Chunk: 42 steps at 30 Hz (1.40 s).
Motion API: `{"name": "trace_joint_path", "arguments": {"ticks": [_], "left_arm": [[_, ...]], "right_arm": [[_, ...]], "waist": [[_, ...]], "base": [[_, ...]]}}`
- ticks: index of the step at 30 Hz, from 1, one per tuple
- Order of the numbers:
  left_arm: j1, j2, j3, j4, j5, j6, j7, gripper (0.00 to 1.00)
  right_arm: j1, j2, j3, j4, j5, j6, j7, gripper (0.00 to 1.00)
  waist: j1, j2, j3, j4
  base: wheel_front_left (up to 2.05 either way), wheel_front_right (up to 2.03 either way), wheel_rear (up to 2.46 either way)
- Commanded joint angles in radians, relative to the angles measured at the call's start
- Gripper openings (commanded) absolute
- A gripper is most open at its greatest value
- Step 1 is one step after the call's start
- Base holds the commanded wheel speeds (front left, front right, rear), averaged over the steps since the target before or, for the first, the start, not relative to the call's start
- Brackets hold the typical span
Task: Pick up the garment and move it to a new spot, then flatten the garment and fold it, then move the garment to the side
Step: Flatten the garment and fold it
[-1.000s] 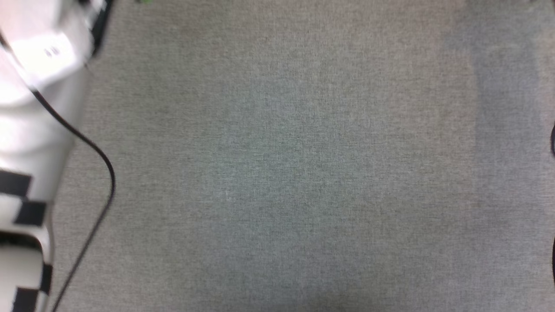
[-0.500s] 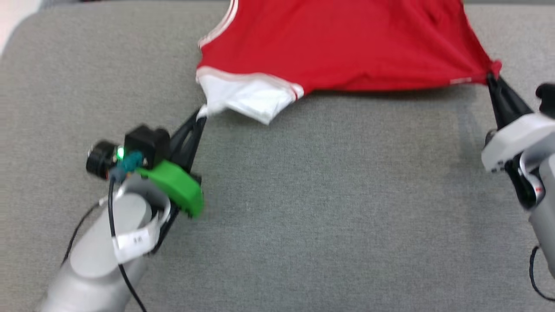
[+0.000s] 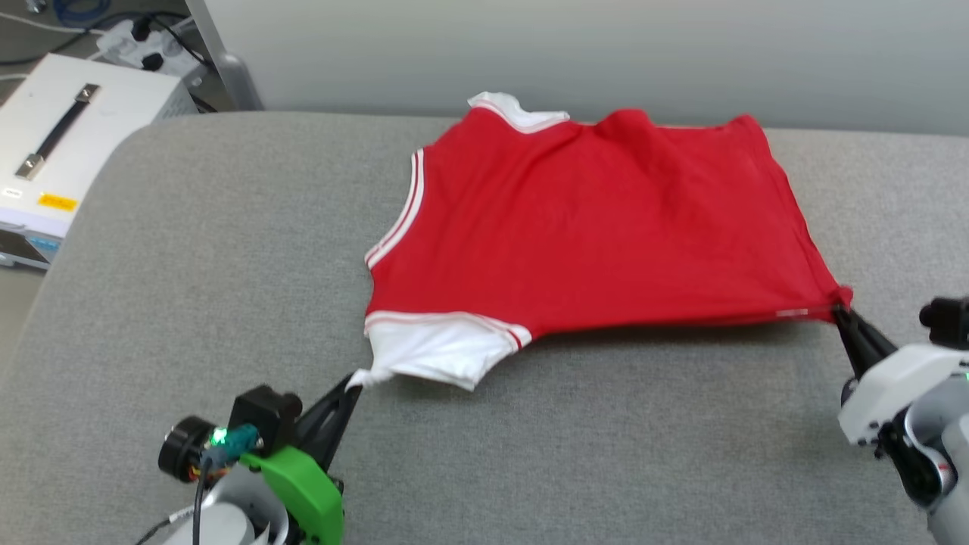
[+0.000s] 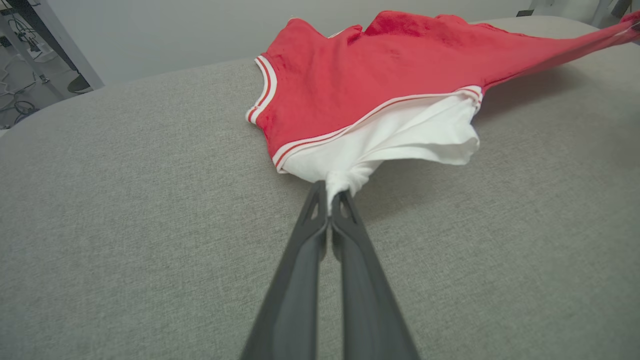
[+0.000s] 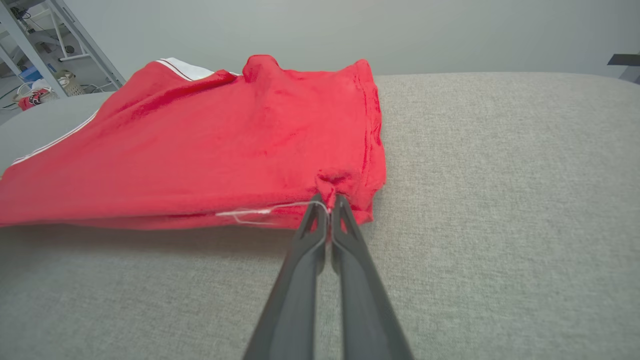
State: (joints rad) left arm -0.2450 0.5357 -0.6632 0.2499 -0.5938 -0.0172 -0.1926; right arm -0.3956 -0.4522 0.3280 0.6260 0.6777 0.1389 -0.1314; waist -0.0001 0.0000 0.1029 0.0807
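Observation:
The garment (image 3: 590, 227) is a red T-shirt with white sleeves and striped trim, spread plain side up across the grey padded table (image 3: 227, 250). My left gripper (image 3: 354, 381) is shut on the tip of the near white sleeve (image 4: 400, 135), pulling it to a point. At the garment's right near corner my right gripper (image 3: 839, 310) is shut on the red hem (image 5: 330, 187). The near edge hangs taut between the two grips, slightly lifted off the table. Any lettering is hidden.
A white equipment box (image 3: 60, 144) with a black handle stands beyond the table's left edge, with cables behind it. A pale wall (image 3: 606, 53) runs along the table's far side. Bare grey table lies on the near side of the garment.
The head camera has tilted up, so the whole garment and the table's far edge have come into view. Both grippers stay shut on the same sleeve tip and hem corner.

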Motion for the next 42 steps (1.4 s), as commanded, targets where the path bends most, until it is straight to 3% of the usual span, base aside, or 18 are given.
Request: {"name": "trace_joint_path", "arguments": {"ticks": [1,8,16,22,32,36,42], "left_arm": [[0.032,0.017,-0.003,-0.018,-0.006,0.009,0.009,0.0],[0.161,0.087,-0.029,-0.148,-0.047,0.018,0.087,0.0],[0.299,0.173,-0.085,-0.33,-0.109,0.006,0.209,0.0],[0.354,0.217,-0.098,-0.431,-0.143,0.021,0.265,0.0],[0.287,0.185,-0.042,-0.458,-0.115,0.034,0.173,0.0],[0.225,0.174,-0.014,-0.45,-0.103,0.037,0.158,0.0],[0.093,0.155,0.013,-0.407,-0.097,0.006,0.174,0.0]], "right_arm": [[0.037,-0.012,-0.005,-0.012,0.02,-0.008,0.01,0.0],[0.21,-0.052,-0.03,-0.105,0.069,-0.008,0.065,0.0],[0.41,-0.071,-0.102,-0.288,0.027,-0.008,0.151,0.0],[0.582,-0.026,-0.201,-0.446,0.017,-0.008,0.274,0.0],[0.691,0.086,-0.357,-0.665,-0.013,-0.008,0.388,0.0],[0.668,0.1,-0.382,-0.711,-0.037,-0.008,0.422,0.0],[0.573,0.092,-0.385,-0.726,-0.074,-0.008,0.468,0.0]], "waist": [[0.0001,0.0,-0.051,0.013],[0.0001,0.0,-0.105,0.018],[0.0001,0.0,-0.138,0.025],[0.0001,0.0,-0.145,0.029],[0.0001,0.0,-0.124,0.016],[0.0001,0.0,-0.102,0.005],[0.0001,0.0,-0.053,-0.017]], "base": [[0.0,0.0,0.0],[0.0,0.0,0.0],[0.0,0.0,0.0],[0.0,0.0,0.0],[0.0,0.0,0.0],[0.0,0.0,0.0],[0.0,0.0,0.0]]}}
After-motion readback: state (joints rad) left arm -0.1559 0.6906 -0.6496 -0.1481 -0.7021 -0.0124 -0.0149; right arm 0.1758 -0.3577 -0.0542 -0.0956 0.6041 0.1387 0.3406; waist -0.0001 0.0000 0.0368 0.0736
